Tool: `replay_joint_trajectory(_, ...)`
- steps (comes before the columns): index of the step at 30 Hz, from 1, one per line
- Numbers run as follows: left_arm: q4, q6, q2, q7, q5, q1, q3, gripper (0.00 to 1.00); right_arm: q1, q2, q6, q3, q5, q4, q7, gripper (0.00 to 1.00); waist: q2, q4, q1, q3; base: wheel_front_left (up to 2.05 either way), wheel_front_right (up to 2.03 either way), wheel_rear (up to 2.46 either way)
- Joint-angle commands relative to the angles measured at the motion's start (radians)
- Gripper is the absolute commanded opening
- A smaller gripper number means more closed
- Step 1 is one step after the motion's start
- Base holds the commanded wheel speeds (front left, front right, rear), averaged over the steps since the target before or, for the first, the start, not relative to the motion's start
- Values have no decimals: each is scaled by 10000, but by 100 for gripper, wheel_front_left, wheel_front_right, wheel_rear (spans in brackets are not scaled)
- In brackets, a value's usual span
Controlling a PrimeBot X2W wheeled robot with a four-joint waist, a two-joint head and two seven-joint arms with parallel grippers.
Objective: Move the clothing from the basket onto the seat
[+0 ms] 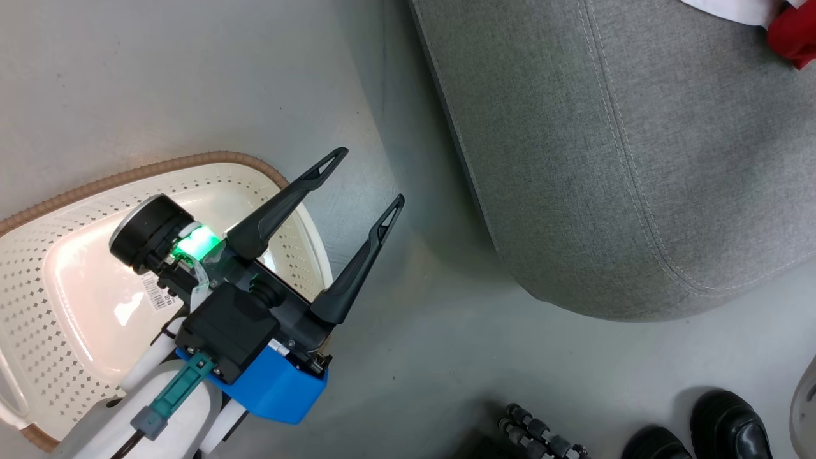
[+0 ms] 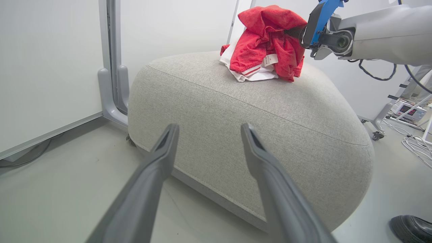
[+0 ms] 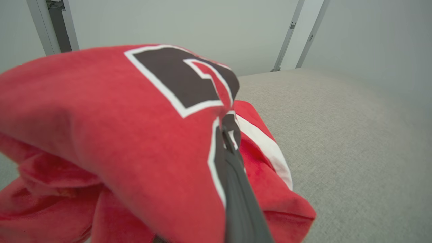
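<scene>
The clothing (image 2: 266, 44) is a bright red heap with white trim and a small white tag, lying on top of the seat (image 2: 236, 111), a big light grey cushion. My right gripper (image 2: 295, 32) is shut on the top garment; in the right wrist view its dark fingers (image 3: 233, 162) pinch red fabric (image 3: 101, 118) bearing a black-and-white numeral. The basket (image 1: 191, 159), cream with a brown rim, sits on the floor at lower left with no clothing visible inside. My left gripper (image 1: 370, 177) hangs open over the basket's right edge, holding nothing, and points at the seat's side (image 2: 209, 126).
A person's black shoes (image 1: 727, 424) and dark tripod legs (image 1: 542, 437) stand on the floor near the seat's front corner. A grey frame post (image 2: 113, 67) and white wall panels stand behind the seat. Cables and a small device (image 2: 408, 111) lie to its right.
</scene>
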Motion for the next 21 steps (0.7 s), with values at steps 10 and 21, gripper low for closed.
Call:
replay_joint_trajectory(10, 161, 104, -47, -195, -87, -90, -17, 100, -99, -68, 4, 91, -199, 174, -116, 100, 0, 44, -1, -141, 0, 0, 0)
replay_joint_trajectory(21, 480, 160, -265, -547, -284, -178, -27, 100, 134, -29, 4, -70, -431, 108, -133, 100, 0, 248, -1, -548, 0, 0, 0)
